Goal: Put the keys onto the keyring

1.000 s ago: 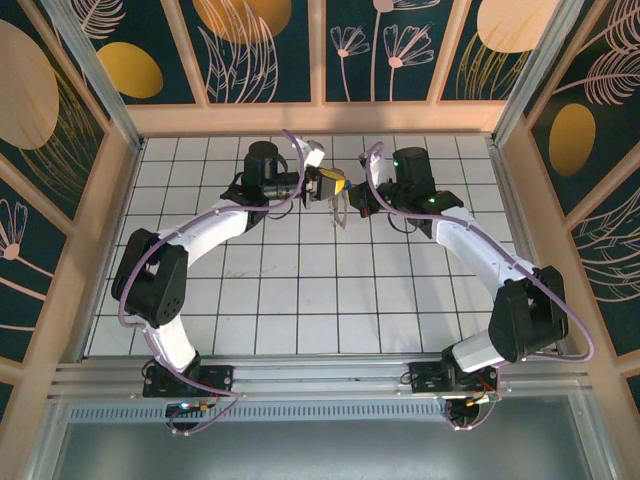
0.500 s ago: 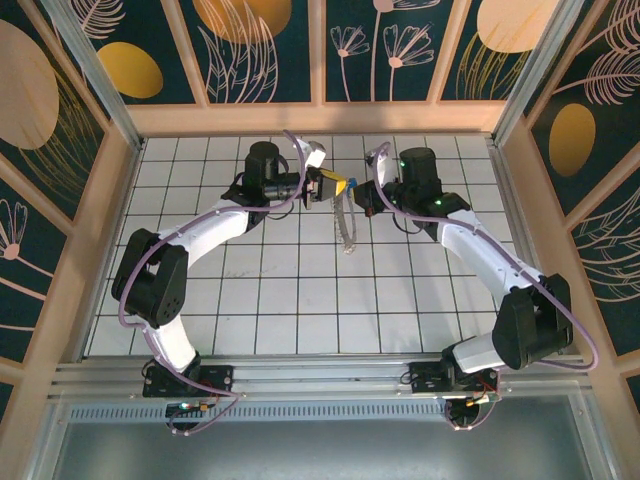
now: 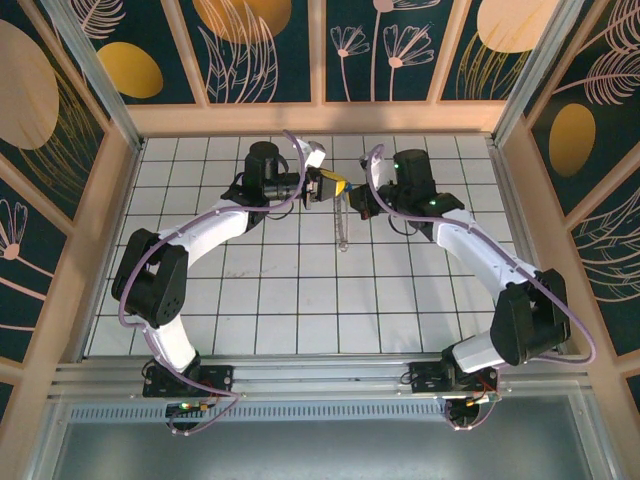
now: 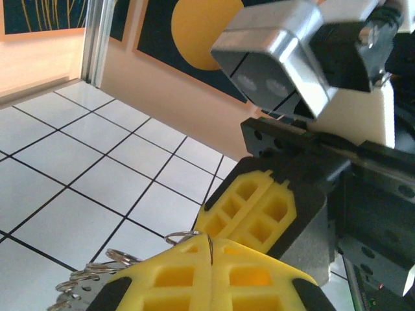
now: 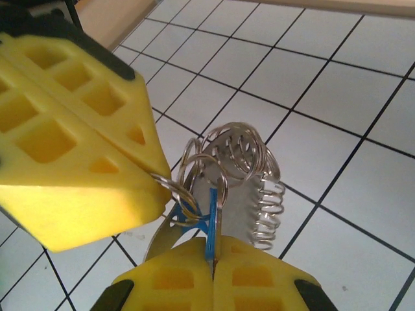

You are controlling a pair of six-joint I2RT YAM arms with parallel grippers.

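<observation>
Over the tiled bench [image 3: 300, 300], your left claw [image 3: 337, 187] pinches the keyring [image 5: 262, 206], holding it aloft so its loops hang free. Your right claw [image 5: 213, 258] is clamped on the blue-headed key [image 5: 210, 227], set edge-on against the ring's wire, apparently for threading.

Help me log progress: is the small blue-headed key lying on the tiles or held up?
Held up. The small blue-headed key is pinched in the shut yellow fingers of the right hand, above the white tiled floor.
</observation>
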